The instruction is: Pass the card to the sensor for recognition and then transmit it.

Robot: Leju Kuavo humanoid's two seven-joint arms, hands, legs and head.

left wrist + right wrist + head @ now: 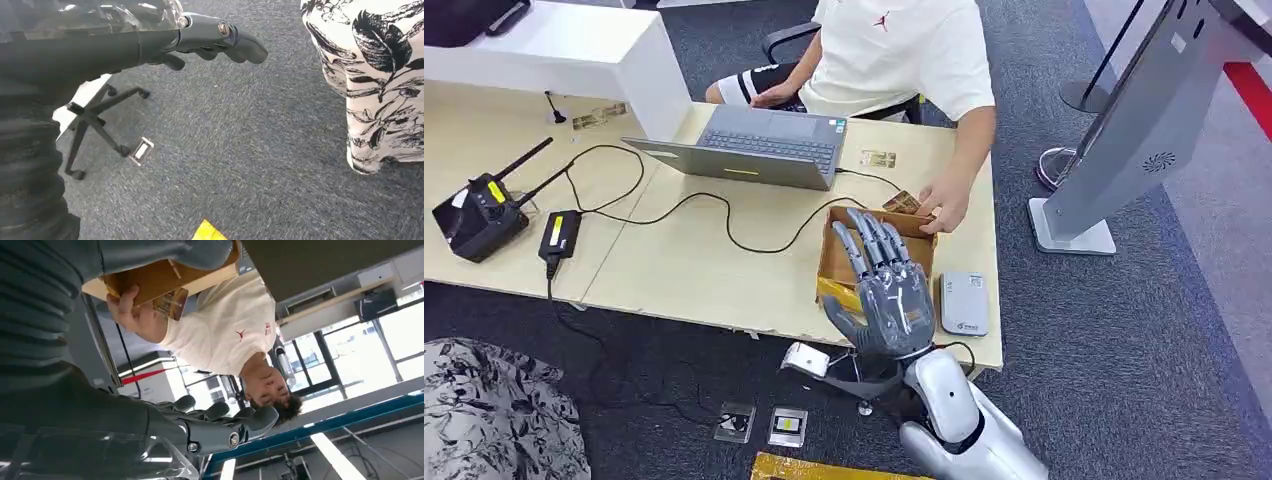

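Head view: right robot hand [886, 288] moves empty, fingers spread, over the box [835, 262].
Card [903, 203] sits in a person's hand [944, 207] by the box; receiving it comes next, then the sensor [964, 303] on the worktop [694, 265].

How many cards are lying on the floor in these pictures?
No cards lie on the carpet below the desk's near edge. The desk may hide some.

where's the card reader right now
In the head view the grey card reader lies flat near the desk's front right corner, just right of the cardboard box and the right hand.
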